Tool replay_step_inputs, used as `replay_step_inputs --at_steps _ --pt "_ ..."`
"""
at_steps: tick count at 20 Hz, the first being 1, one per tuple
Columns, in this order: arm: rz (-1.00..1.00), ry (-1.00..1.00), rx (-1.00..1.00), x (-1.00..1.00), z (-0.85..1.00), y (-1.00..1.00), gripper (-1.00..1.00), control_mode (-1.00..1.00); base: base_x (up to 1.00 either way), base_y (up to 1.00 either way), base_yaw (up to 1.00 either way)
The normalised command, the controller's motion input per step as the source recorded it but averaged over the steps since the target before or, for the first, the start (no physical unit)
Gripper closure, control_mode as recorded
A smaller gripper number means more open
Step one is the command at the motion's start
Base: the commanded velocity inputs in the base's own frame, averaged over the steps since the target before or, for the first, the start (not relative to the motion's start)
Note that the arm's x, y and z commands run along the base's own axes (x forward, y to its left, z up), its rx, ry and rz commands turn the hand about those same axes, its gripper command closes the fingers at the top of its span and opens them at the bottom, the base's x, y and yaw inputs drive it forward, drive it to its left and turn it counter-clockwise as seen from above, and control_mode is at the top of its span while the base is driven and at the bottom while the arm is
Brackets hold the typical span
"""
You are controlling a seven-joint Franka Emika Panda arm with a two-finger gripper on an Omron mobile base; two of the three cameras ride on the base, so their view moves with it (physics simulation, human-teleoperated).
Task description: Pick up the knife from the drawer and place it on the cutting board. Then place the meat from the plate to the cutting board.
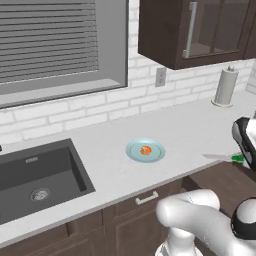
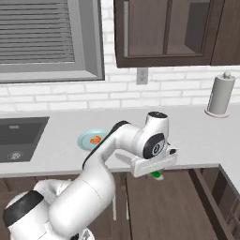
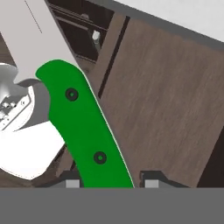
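- Gripping the knife (image 3: 89, 135) by its green handle, the gripper (image 3: 111, 183) sits narrowed on it, above the open drawer (image 2: 206, 197).
- Blade runs away from the fingers, long axis level, tip over the counter (image 1: 190, 130) edge.
- Meat (image 1: 145, 150) sits on the plate (image 1: 134, 154), to the hand's left.
- No readable writing or labels.

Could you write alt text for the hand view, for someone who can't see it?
A knife with a bright green handle and silver blade sits between the claw tips, seen close up. Behind it are the inside of an open dark wooden drawer and a strip of pale counter.
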Motion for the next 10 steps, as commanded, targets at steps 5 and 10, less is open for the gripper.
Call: replay_step_inputs --at_steps 5,10 --pt "0.1 -0.04 0.0 0.0 0.23 0.93 1.0 -1.0 0.0 0.0 0.0" --pt "0.11 -0.01 0.0 0.01 0.0 0.6 1.0 -1.0 0.0 0.0 0.0"
